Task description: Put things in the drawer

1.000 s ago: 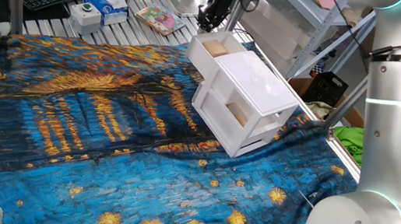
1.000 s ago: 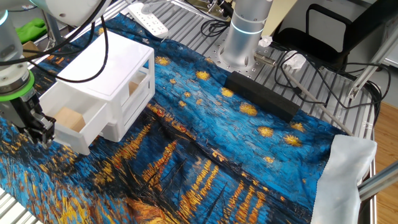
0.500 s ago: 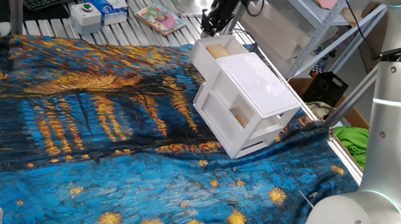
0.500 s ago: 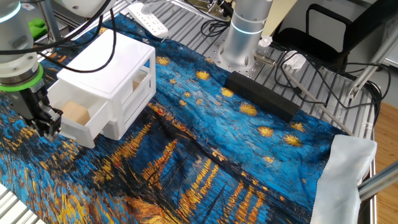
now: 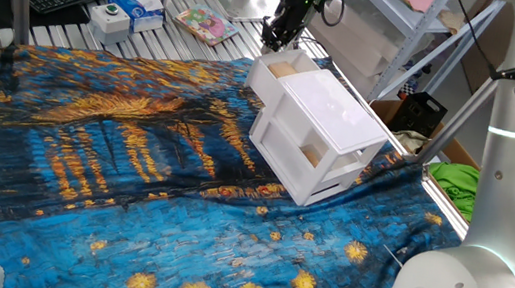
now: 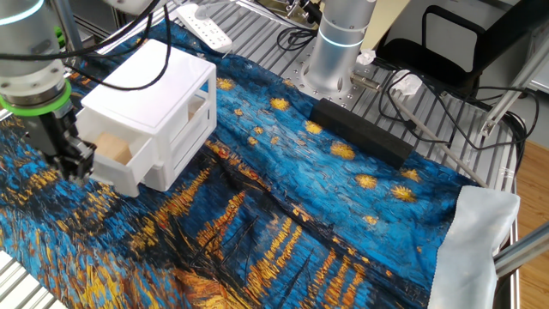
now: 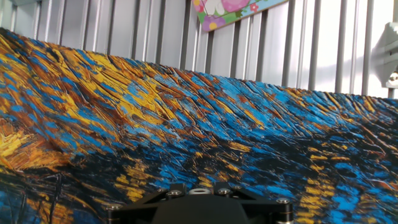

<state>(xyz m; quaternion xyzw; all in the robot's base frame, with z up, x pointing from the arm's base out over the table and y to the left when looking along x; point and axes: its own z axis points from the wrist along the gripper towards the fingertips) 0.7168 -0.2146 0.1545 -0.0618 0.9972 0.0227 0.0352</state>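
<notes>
The drawer (image 6: 116, 163) is most of the way into the white cabinet (image 6: 159, 81), with only a short stretch of tray sticking out, and the tan block (image 6: 113, 148) sits inside that open part. The gripper (image 6: 79, 167) hangs right at the drawer's front face, on the side away from the cabinet, so the drawer slides in along a line running straight from the fingers into the cabinet body. From where I stand the next push looks like it has to follow that line. The arm reaches down from above with the hand pointing straight at the painted cloth (image 6: 283, 197) near the table's far edge. The fingers sit narrow, with nothing between them that I can see.
</notes>
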